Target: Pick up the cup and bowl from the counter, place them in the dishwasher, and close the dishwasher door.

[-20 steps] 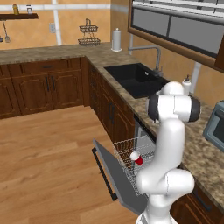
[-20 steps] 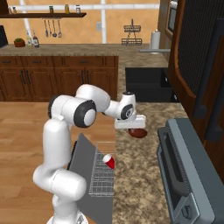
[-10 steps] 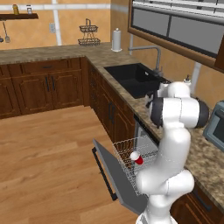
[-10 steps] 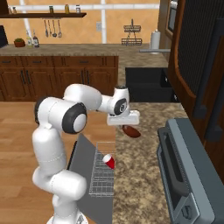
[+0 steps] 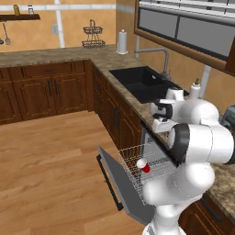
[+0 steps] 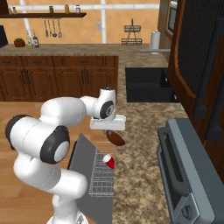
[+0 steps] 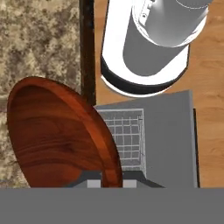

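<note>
Cup (image 6: pixel 108 161) already sitting in the dishwasher rack (image 6: pixel 101 179), left of the counter (image 6: pixel 144 166) edge. Bowl (image 6: pixel 115 138) pinched by its rim in the end effector (image 6: pixel 110 130), tilted, hanging right at that edge, probably for carrying over the rack. Lifted and swung closer than a second ago.

1. The reddish-brown round wooden bowl (image 7: pixel 57 135) is cut off low in the hand view, where the finger tips are hidden.
2. The white wire dish rack (image 6: pixel 101 175) is partly hidden by the arm.
</note>
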Available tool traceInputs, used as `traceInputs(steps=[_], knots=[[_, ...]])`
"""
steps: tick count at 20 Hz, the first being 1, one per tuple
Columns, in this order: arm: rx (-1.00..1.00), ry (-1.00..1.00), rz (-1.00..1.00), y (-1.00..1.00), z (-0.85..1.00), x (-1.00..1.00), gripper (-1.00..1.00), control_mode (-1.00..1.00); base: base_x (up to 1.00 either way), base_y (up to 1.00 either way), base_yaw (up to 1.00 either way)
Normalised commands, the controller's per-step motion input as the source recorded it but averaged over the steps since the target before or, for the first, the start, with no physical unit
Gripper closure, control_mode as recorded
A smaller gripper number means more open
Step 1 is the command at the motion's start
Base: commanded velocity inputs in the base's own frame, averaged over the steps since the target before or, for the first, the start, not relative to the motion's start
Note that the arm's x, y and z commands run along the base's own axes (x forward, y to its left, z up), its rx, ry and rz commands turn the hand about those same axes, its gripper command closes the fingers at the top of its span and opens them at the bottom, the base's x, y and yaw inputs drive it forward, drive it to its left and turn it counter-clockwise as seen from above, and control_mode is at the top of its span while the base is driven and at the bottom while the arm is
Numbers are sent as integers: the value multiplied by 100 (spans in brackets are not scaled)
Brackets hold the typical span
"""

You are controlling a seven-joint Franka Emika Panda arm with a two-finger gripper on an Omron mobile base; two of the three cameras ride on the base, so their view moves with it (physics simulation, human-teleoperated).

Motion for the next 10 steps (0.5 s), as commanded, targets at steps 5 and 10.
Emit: traceInputs(steps=[5,10], knots=[[12,2,0,86,1,-45,100,-100,0,0,0],[14,10,0,35,-65,11,100,-100,0,0,0]])
